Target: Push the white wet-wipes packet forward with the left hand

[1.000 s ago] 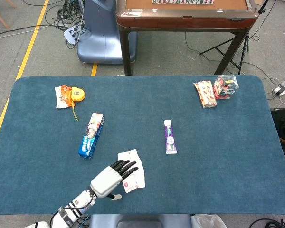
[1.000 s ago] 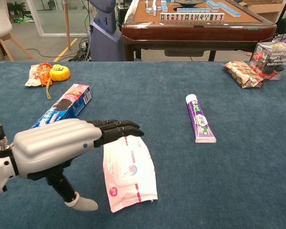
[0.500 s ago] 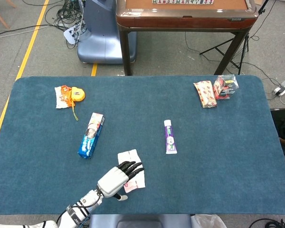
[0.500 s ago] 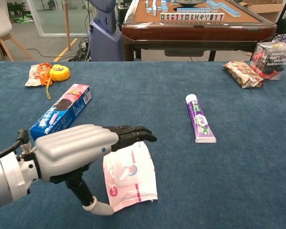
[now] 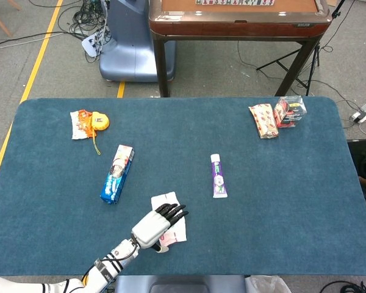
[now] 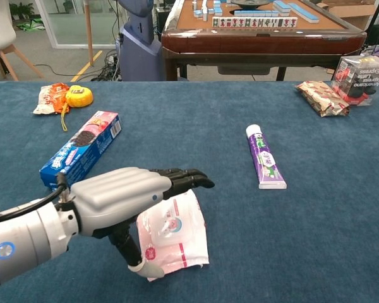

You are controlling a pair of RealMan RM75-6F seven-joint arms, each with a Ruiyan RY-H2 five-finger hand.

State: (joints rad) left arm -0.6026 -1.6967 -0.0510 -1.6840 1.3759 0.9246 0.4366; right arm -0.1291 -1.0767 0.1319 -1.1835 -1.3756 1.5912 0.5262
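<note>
Step in hand: the left hand (image 6: 123, 196) is placed over the white wet-wipes packet (image 6: 174, 235), the push apparently not yet made.
Hand state: fingers stretched flat and side by side over the packet, thumb at its near edge; nothing gripped (actual contact cannot be told).
Packet: flat on the blue table (image 5: 280, 201), near the front edge, between the blue biscuit box (image 5: 117, 173) and purple tube (image 5: 218, 176).
Next move: press down, then slide straight away from the robot.
Right hand: out of sight.

You get bright, even overhead light on the blue table (image 5: 280, 213). Shadows under the left hand (image 6: 123, 196) stay soft; everything near it looks sharp, without glare.
</note>
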